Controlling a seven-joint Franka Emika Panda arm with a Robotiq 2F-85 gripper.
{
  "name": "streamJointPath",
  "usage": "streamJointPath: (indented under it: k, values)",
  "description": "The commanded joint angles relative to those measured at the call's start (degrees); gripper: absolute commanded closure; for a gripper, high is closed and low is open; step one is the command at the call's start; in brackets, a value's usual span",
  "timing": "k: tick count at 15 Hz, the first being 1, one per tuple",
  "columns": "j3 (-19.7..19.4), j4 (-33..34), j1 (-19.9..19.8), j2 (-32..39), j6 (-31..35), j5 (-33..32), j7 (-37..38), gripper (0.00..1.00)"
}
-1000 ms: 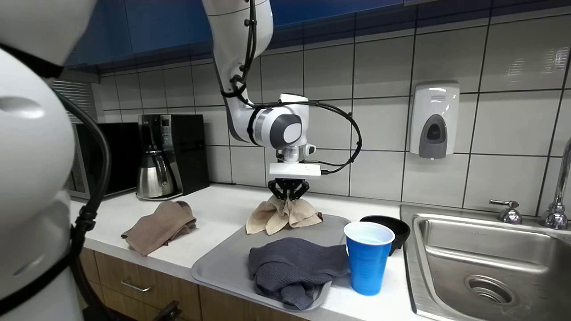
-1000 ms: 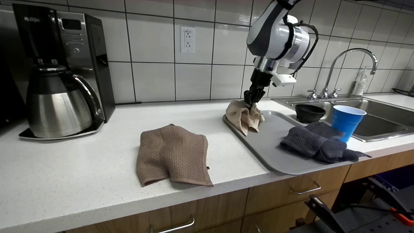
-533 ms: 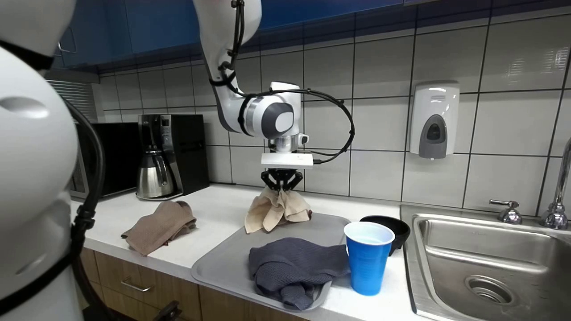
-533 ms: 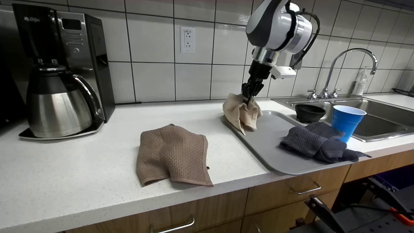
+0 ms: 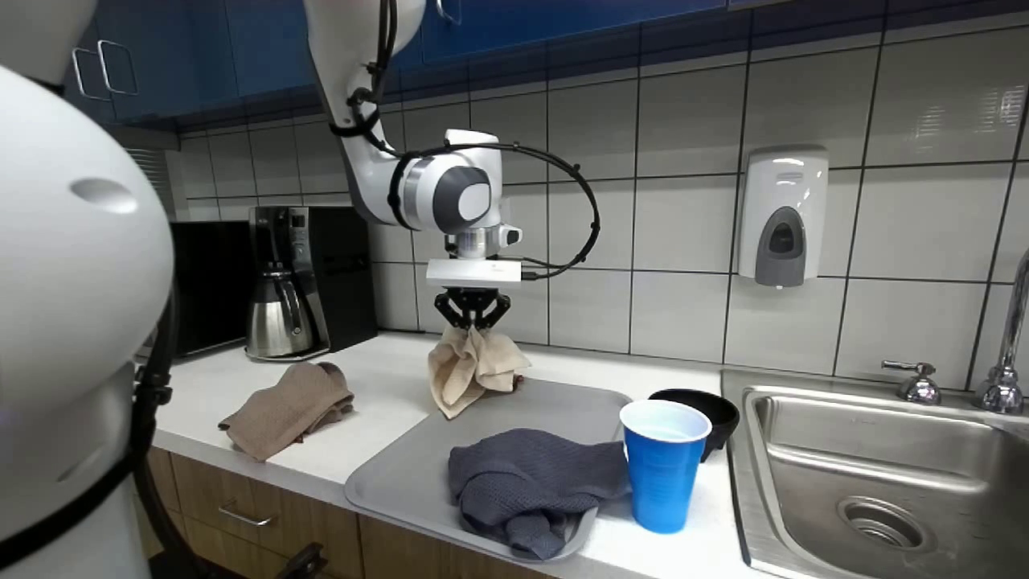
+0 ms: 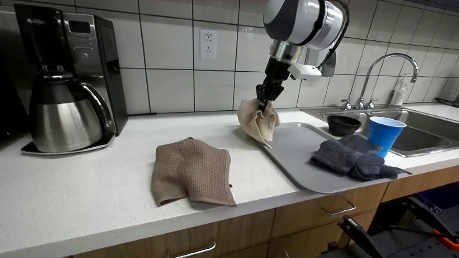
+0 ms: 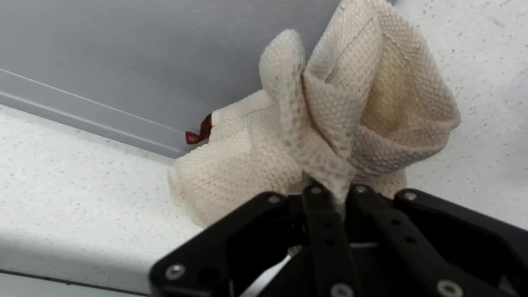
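My gripper (image 5: 472, 325) points down and is shut on a beige cloth (image 5: 473, 366), pinching a bunched fold. In the wrist view the fold of the beige cloth (image 7: 247, 161) rises between the black fingers, and a small red tag (image 7: 199, 131) sticks out from it. In an exterior view the beige cloth (image 6: 256, 120) hangs over the left rim of the grey tray (image 6: 297, 154); I cannot tell whether its lowest corner touches the tray. A dark grey cloth (image 5: 534, 486) lies crumpled on the tray's front part. A brown cloth (image 6: 192, 172) lies on the white counter left of the tray.
A blue cup (image 5: 663, 474) and a black bowl (image 5: 707, 412) stand between tray and sink (image 5: 752, 507). A coffee maker (image 6: 89, 64) with a steel carafe (image 6: 68, 122) stands at the left. A tiled wall (image 5: 683, 314) with a soap dispenser (image 5: 784, 213) rises behind the counter.
My gripper has moved left and somewhat up in both exterior views, carrying the beige cloth from over the tray to its left rim. The other things have not moved.
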Motion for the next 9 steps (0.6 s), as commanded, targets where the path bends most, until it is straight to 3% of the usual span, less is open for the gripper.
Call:
streamJointPath:
  k: [1, 9]
  values:
    - [0.2, -1.8, 2.5, -2.7, 1.3, -1.7, 5.5, 0.98]
    - [0.4, 1.6, 7.1, 0.6, 3.6, -6.0, 10.6, 0.98]
